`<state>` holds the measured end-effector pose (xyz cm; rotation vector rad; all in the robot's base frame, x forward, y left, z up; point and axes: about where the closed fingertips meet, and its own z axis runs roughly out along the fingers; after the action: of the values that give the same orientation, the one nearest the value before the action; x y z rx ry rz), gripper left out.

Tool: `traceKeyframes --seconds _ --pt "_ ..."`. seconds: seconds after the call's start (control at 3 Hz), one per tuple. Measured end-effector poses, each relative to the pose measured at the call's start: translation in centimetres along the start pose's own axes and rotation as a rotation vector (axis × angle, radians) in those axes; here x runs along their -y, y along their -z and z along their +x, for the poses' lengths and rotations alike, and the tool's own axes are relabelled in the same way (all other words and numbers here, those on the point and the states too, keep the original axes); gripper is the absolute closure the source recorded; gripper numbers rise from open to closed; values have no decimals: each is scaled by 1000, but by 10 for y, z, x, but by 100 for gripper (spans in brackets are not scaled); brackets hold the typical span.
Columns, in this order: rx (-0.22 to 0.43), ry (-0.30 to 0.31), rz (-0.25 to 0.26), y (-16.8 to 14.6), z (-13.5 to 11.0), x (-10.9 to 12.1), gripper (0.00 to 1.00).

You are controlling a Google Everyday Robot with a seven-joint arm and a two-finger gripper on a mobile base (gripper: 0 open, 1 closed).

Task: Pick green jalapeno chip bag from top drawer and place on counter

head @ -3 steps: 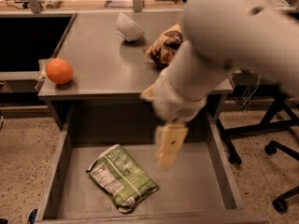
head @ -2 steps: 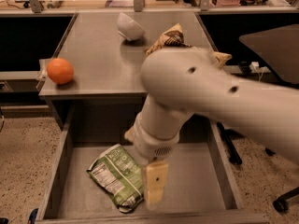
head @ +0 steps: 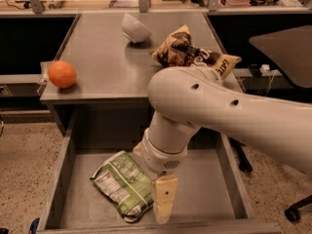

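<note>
The green jalapeno chip bag (head: 123, 183) lies flat on the bottom of the open top drawer (head: 64, 175), left of centre, with its white label panel facing up. My gripper (head: 163, 204) hangs down from the big white arm (head: 209, 111) into the drawer. It is at the bag's right edge, near the drawer's front, and its tip overlaps the bag's lower right corner. The grey counter (head: 107, 57) is directly above and behind the drawer.
On the counter sit an orange (head: 62, 74) at the left edge, an overturned white bowl (head: 135, 29) at the back and a brown-and-yellow chip bag (head: 187, 50) at the right. A dark chair (head: 287, 48) stands at the right.
The arm has swung left and lower into the drawer. The gripper has gone from right of the bag to its right edge. The bag has not moved.
</note>
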<state>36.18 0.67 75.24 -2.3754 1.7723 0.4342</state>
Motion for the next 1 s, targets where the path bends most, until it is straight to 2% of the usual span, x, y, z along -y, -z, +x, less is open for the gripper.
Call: traceKeyframes --seconds 0.33,0.67,1.0 --pt "80 -18 52 -24 9 60 0" --pt "137 -83 58 -48 9 99 0" --pt "215 -173 -17 -102 -9 126 3"
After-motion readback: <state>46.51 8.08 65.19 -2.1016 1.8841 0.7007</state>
